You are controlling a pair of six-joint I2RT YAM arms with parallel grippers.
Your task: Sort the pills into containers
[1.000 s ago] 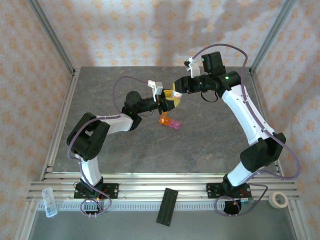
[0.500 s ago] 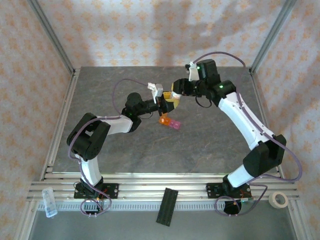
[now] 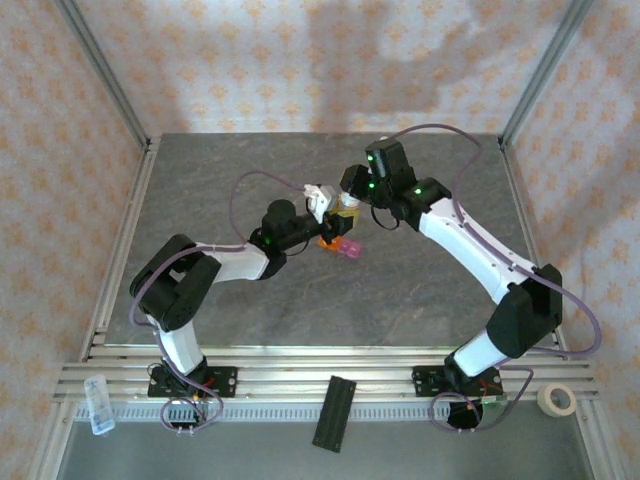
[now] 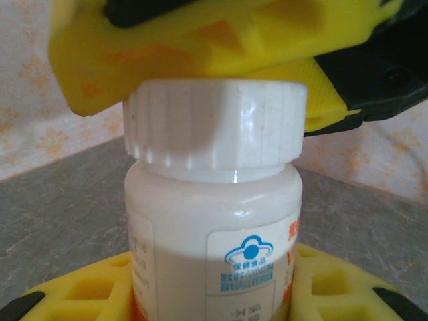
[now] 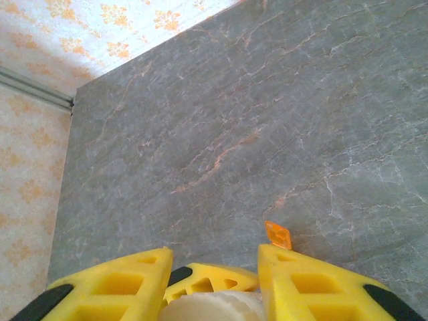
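A white pill bottle (image 4: 212, 221) with a ribbed cap (image 4: 215, 124) stands upright between the yellow fingers of my left gripper (image 4: 214, 294), which is shut on its body. From above, my right gripper (image 5: 210, 281) has come down over the bottle and its yellow fingers sit on either side of the cap (image 5: 207, 309), closed on it. In the top view both grippers meet at mid-table, left gripper (image 3: 328, 217) and right gripper (image 3: 346, 204). The orange and pink containers (image 3: 340, 245) lie on the table just in front of them. An orange corner of the containers (image 5: 277, 234) peeks past my right finger. No pills are visible.
The grey stone table (image 3: 400, 290) is fenced by metal frame posts and patterned walls. On the near rail lie a black bar (image 3: 335, 412), a small clear box (image 3: 98, 403) and a tape roll (image 3: 556, 399).
My right gripper has turned and come down onto the bottle's cap. My left gripper with the bottle has come down slightly, over the containers.
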